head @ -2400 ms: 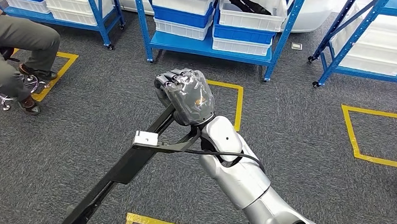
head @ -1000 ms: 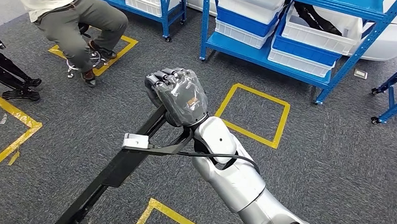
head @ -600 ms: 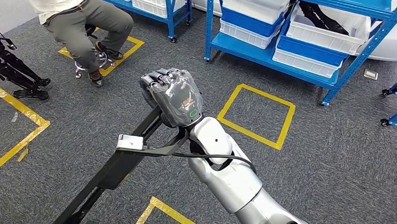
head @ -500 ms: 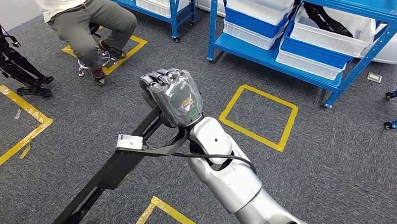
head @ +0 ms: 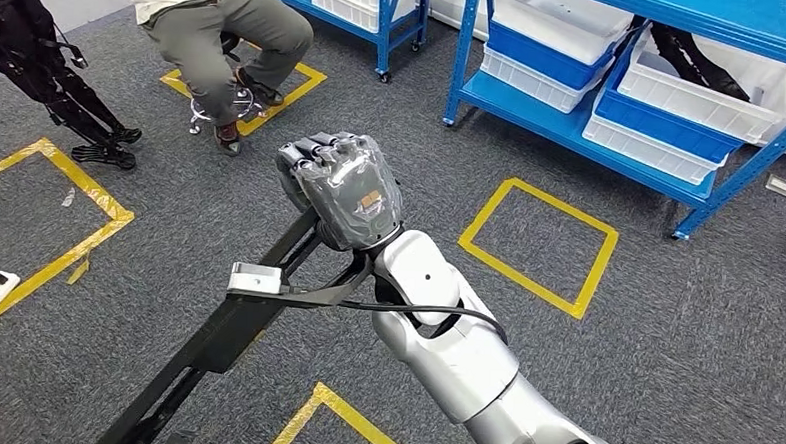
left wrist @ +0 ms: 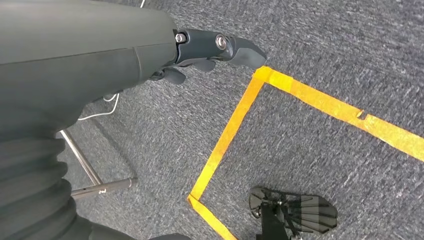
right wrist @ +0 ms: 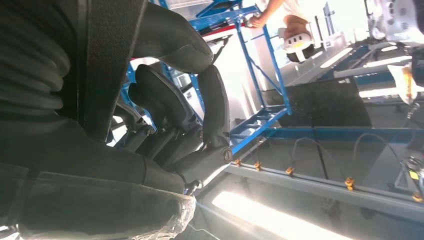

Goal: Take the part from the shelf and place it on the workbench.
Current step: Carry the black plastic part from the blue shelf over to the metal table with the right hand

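The robot is in the carrying step, I think: the part [head: 226, 340] is off the shelf and in the right hand [head: 342, 188], and it has to go to the counter. The part is a long black bar. It runs from the right hand down toward the low edge of the head view, above the grey carpet [head: 665, 324]. The right hand's fingers [right wrist: 172, 107] are curled tight around the top end of the bar, so the bar sits right inside the closed fist. A blue shelf [head: 583, 130] with white and blue bins stands well apart from the hand, past a yellow tape square [head: 540, 243] on the floor. A person [head: 227, 25] sits on a stool near another yellow square. No counter can be seen, so the next move is likely to turn or walk until one comes into sight, keeping the long bar away from the shelf and the person. The left hand [left wrist: 100, 55] hangs over the carpet beside a yellow tape line [left wrist: 230, 130]. It holds nothing, and its fingers are spread.
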Controlling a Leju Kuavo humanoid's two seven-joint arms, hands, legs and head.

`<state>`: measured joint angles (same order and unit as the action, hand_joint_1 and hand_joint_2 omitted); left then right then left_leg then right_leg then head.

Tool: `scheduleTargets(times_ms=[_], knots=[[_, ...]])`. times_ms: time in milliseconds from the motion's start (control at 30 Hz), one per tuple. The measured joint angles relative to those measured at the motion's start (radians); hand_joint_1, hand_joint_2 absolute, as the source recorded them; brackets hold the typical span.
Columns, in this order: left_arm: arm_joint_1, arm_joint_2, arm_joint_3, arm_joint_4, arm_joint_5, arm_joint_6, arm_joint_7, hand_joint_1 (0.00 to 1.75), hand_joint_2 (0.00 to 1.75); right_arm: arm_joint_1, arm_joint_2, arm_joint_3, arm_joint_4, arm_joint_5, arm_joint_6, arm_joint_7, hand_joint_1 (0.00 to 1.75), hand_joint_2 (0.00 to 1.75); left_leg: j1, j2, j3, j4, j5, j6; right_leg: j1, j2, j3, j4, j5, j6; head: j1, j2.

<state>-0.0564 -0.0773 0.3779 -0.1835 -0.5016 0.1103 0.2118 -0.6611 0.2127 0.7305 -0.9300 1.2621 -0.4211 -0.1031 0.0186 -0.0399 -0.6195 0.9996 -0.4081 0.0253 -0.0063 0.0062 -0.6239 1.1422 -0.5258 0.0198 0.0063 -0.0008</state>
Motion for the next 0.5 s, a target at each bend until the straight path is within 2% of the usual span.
scheduleTargets(times_ms=[33, 67, 100, 167, 233, 267, 333, 367, 400, 433, 467, 500], knots=[[0.0, 0.0, 0.0, 0.0, -0.003, 0.0, 0.0, 0.0, 1.75, -0.003, 0.0, 0.0, 0.0, 0.001, 0.0, 0.001, 1.75, 1.75, -0.002, -0.007, -0.001, 0.001, 0.001, -0.004, -0.001, 0.008, 0.032, -0.067, 0.024, 0.002, -0.001, 0.0], [0.0, 0.0, 0.0, 0.0, -0.005, 0.001, -0.001, 0.0, 1.75, -0.005, 0.0, 0.0, 0.0, 0.002, 0.0, 0.001, 1.75, 1.75, -0.004, -0.011, -0.003, 0.002, 0.002, -0.009, -0.002, 0.014, 0.053, -0.111, 0.04, 0.0, -0.002, 0.0], [0.0, 0.0, 0.0, 0.0, -0.006, 0.002, -0.001, 0.0, 1.75, -0.006, -0.001, 0.0, 0.0, 0.002, 0.0, 0.001, 1.75, 1.75, -0.005, -0.015, -0.005, 0.003, 0.003, -0.014, -0.002, 0.017, 0.06, -0.129, 0.047, -0.005, -0.002, 0.0], [0.003, 0.001, 0.0, 0.0, -0.009, 0.005, -0.003, 0.0, 1.75, -0.007, 0.0, 0.0, 0.0, 0.003, 0.0, 0.001, 1.75, 1.75, -0.002, -0.017, -0.009, 0.003, 0.004, -0.026, -0.003, 0.011, 0.06, -0.131, 0.053, -0.017, -0.003, 0.0], [0.005, 0.001, -0.001, 0.0, -0.01, 0.007, -0.007, 0.0, 1.75, -0.008, 0.003, 0.001, 0.0, 0.004, -0.001, 0.001, 1.75, 1.75, 0.002, -0.003, -0.024, 0.033, -0.018, -0.035, -0.009, 0.004, 0.062, -0.135, 0.059, -0.031, -0.006, 0.0], [0.004, 0.001, -0.001, 0.0, -0.011, 0.008, -0.008, 0.0, 1.75, -0.009, 0.004, 0.001, 0.0, 0.004, -0.001, 0.001, 1.75, 1.75, 0.003, 0.008, -0.043, 0.075, -0.045, -0.039, -0.011, 0.0, 0.063, -0.137, 0.061, -0.037, -0.008, 0.0], [0.003, 0.0, -0.002, 0.0, -0.012, 0.009, -0.012, 0.0, 1.75, -0.007, 0.004, 0.001, 0.0, 0.005, -0.001, 0.001, 1.75, 1.75, 0.004, 0.026, -0.102, 0.206, -0.11, -0.047, -0.007, -0.009, 0.063, -0.137, 0.061, -0.044, -0.013, 0.0], [0.004, 0.0, -0.002, 0.0, -0.012, 0.011, -0.014, 0.0, 1.75, -0.004, 0.003, 0.001, 0.0, 0.006, -0.001, 0.001, 1.75, 1.75, 0.004, 0.029, -0.128, 0.261, -0.129, -0.049, -0.005, -0.014, 0.063, -0.137, 0.06, -0.045, -0.013, 0.0], [0.004, 0.0, -0.002, 0.0, -0.012, 0.013, -0.017, 0.0, 1.75, -0.002, 0.003, 0.002, 0.0, 0.007, -0.001, 0.001, 1.75, 1.75, 0.004, 0.031, -0.141, 0.286, -0.132, -0.049, -0.003, -0.019, 0.063, -0.137, 0.06, -0.046, -0.013, 0.0], [0.005, 0.0, -0.002, 0.0, -0.013, 0.015, -0.019, 0.0, 1.75, 0.0, 0.003, 0.002, 0.0, 0.008, -0.002, 0.001, 1.75, 1.75, 0.004, 0.033, -0.133, 0.272, -0.115, -0.048, -0.001, -0.023, 0.063, -0.137, 0.059, -0.046, -0.014, 0.0], [0.005, 0.0, -0.002, 0.0, -0.015, 0.016, -0.021, 0.0, 1.75, 0.001, 0.003, 0.003, 0.0, 0.008, -0.003, 0.001, 1.75, 1.75, 0.004, 0.037, -0.106, 0.22, -0.085, -0.045, 0.0, -0.027, 0.064, -0.136, 0.058, -0.047, -0.014, 0.0], [0.004, 0.001, -0.002, 0.0, -0.016, 0.017, -0.023, 0.0, 1.75, 0.001, 0.003, 0.004, 0.0, 0.009, -0.004, 0.001, 1.75, 1.75, 0.003, 0.046, -0.067, 0.146, -0.054, -0.04, 0.001, -0.03, 0.066, -0.137, 0.057, -0.046, -0.014, 0.0]])
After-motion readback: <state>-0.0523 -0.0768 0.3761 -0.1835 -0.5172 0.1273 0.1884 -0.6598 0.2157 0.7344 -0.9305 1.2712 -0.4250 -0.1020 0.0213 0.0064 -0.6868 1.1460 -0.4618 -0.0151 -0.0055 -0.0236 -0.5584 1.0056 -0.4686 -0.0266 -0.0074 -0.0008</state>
